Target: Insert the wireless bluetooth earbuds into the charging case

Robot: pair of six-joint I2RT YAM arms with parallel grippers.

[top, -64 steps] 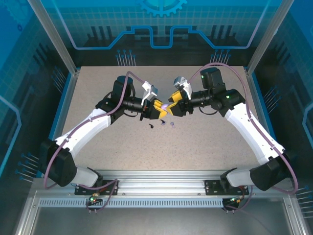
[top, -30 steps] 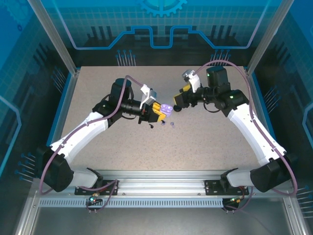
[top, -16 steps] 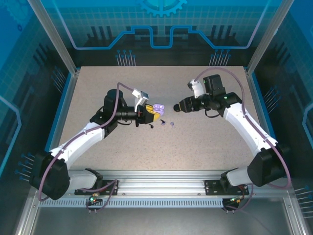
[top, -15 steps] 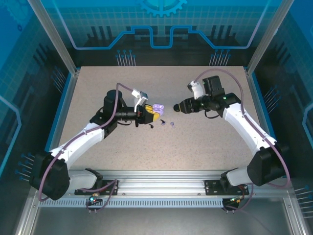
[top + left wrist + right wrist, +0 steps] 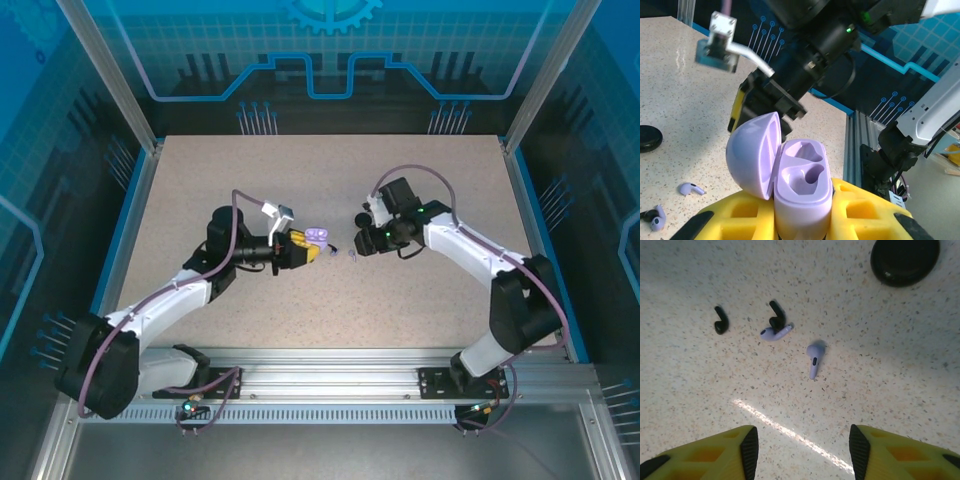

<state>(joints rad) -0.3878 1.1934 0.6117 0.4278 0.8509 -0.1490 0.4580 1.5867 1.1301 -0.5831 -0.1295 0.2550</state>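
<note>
The left claw [image 5: 803, 220] pinches the open charging case [image 5: 802, 185]; the right claw [image 5: 800, 450] hangs spread above a lavender earbud [image 5: 813, 360] on the table [image 5: 900, 370]. It looks light, hard and slick, likely to skid, so pinch across its bulb.

The left gripper [image 5: 307, 244], with chunky yellow fingers, is clamped on a pale lavender rounded plastic charging case [image 5: 317, 235]. The case juts out past the fingertips (how its lid stands is too small to read). The dark right gripper [image 5: 361, 243] faces those jaws from near by, and its own jaws stand part open. On the speckled beige stone-look tabletop [image 5: 300, 180] between the two sets of jaws lies a tiny black stemmed earbud [image 5: 334, 250]. A tiny pale lavender stemmed earbud [image 5: 350, 257] lies nearer the right jaws.
</note>
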